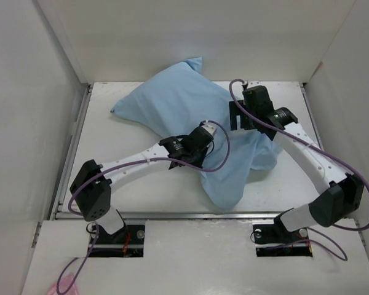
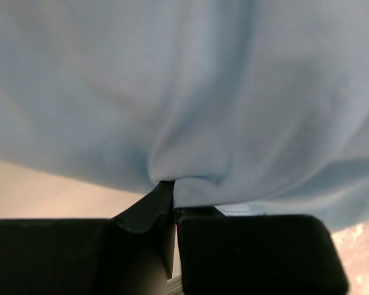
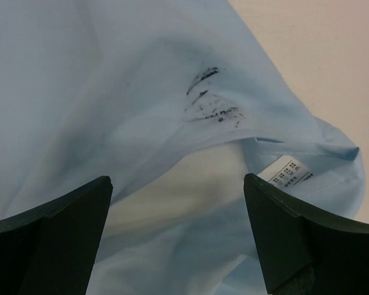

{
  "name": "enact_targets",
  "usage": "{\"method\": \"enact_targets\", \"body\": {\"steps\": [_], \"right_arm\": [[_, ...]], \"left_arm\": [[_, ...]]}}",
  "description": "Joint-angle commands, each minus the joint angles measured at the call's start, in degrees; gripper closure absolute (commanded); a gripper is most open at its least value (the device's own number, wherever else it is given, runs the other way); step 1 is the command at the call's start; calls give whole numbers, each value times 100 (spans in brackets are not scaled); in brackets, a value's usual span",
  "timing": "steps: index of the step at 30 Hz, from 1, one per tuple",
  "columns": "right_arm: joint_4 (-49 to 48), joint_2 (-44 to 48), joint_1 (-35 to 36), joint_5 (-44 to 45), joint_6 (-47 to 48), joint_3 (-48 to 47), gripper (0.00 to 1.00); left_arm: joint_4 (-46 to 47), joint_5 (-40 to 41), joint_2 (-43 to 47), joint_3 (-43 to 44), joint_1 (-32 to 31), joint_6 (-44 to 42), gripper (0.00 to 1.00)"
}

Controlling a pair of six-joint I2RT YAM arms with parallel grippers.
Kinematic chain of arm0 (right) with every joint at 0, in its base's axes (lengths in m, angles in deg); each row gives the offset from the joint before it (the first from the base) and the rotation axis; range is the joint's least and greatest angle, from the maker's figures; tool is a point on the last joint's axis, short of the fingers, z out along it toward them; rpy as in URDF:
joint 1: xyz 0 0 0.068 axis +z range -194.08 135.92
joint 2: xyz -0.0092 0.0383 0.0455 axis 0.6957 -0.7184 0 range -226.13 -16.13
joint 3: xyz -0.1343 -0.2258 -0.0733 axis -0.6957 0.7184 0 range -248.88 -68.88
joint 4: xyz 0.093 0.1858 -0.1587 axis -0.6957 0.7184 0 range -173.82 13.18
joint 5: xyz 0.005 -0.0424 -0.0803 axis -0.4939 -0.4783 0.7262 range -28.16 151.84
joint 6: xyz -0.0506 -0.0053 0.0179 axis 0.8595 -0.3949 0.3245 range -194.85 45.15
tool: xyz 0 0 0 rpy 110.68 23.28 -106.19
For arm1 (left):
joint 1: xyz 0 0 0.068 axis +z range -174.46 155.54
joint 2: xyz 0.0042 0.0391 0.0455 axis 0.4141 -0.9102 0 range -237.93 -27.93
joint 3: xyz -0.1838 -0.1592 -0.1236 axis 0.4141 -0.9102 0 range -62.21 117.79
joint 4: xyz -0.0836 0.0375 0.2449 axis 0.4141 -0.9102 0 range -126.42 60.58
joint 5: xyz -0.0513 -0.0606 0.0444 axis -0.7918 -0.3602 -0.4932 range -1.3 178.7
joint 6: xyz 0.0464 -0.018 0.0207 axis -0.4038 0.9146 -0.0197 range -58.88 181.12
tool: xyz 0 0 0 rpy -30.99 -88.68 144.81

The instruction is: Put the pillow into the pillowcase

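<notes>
The pillow [image 3: 186, 195] shows only as a whitish band inside the mouth of the pillowcase [image 1: 172, 101]. The plump pale blue bulk lies across the middle and far left of the surface [image 1: 141, 190], which suggests most of the pillow is already inside. A care label [image 3: 287, 172] sits at the open hem, with black scribbled marks [image 3: 212, 104] on the cloth above it.

The left gripper [image 2: 172, 193] is clamped on a pinch of pale blue fabric near the pillowcase's middle. The right gripper [image 3: 178, 181] hangs over the opening with jaws wide, holding nothing.

The left pinch may have caught only one thin layer. A pull would then drag the cloth without drawing it over the pillow. If the right gripper closes here, it could seize hem and pillow together. That would bunch the slack end and block the last tuck.
</notes>
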Motion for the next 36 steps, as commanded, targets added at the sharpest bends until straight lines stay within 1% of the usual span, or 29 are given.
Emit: {"method": "enact_targets", "body": {"steps": [1, 4, 7, 11, 14, 17, 19, 20, 21, 22, 23, 24, 25, 26, 27, 28, 30, 31, 32, 34, 36], "right_arm": [[-3, 367, -3, 95, 451, -7, 7], [-56, 692, -3, 333, 452, 230, 7], [-117, 1000, -3, 684, 452, 388, 4], [84, 1115, -221, 949, 119, 459, 3], [303, 1115, -494, 625, -92, 590, 3], [480, 1115, -556, -42, -146, 801, 5], [480, 1291, -556, -543, 47, 959, 13], [480, 1369, -556, -1233, 161, 1134, 15], [298, 1518, -556, -1553, 258, 1231, 24], [157, 1581, -556, -1808, 311, 1354, 36], [-10, 1581, -556, -2298, 311, 1486, 49], [-194, 1633, -556, -2521, 364, 1670, 63], [-570, 1556, -556, -2697, 364, 1672, 100], [-783, 1477, -556, -2890, 364, 1672, 100], [-1038, 1380, -556, -3318, 364, 1558, 100], [-1475, 1127, -556, -3531, 294, 1392, 100], [-1751, 862, -556, -3779, 136, 901, 100], [-1900, 756, -556, -3780, 14, 454, 100], [-2223, 616, -556, -3701, -257, 276, 100], [-2471, 562, -626, -3413, -592, -75, 100], [-2648, 500, -627, -3149, -1022, -200, 100]], "left_arm": [[-248, 828, 217, -37, 213, 397, 100], [-380, 1100, 471, -309, 327, 687, 100], [-547, 1373, 664, -555, 380, 1002, 100], [-942, 1567, 796, -784, 573, 1320, 100], [-1119, 1717, 797, -846, 705, 1452, 100], [-1180, 1717, 797, -715, 758, 1514, 100], [-1180, 1568, 797, -609, 758, 1462, 100], [-1180, 1515, 797, -539, 758, 1461, 100], [-1180, 1515, 797, -452, 758, 1461, 100], [-1180, 1515, 797, -399, 758, 1461, 100], [-1180, 1515, 797, -346, 758, 1383, 100], [-1128, 1515, 797, -345, 758, 1321, 100], [-1128, 1515, 797, -267, 758, 1268, 100], [-1058, 1515, 797, -214, 758, 1268, 100], [-1005, 1515, 849, -214, 758, 1189, 100], [-1004, 1515, 850, -214, 758, 1119, 100], [-1004, 1462, 850, -161, 758, 1118, 100], [-1004, 1462, 850, -161, 758, 1118, 100], [-1004, 1462, 850, -161, 758, 1118, 100], [-1004, 1462, 902, -161, 758, 1118, 100], [-1004, 1401, 955, -222, 758, 1118, 100]]}}
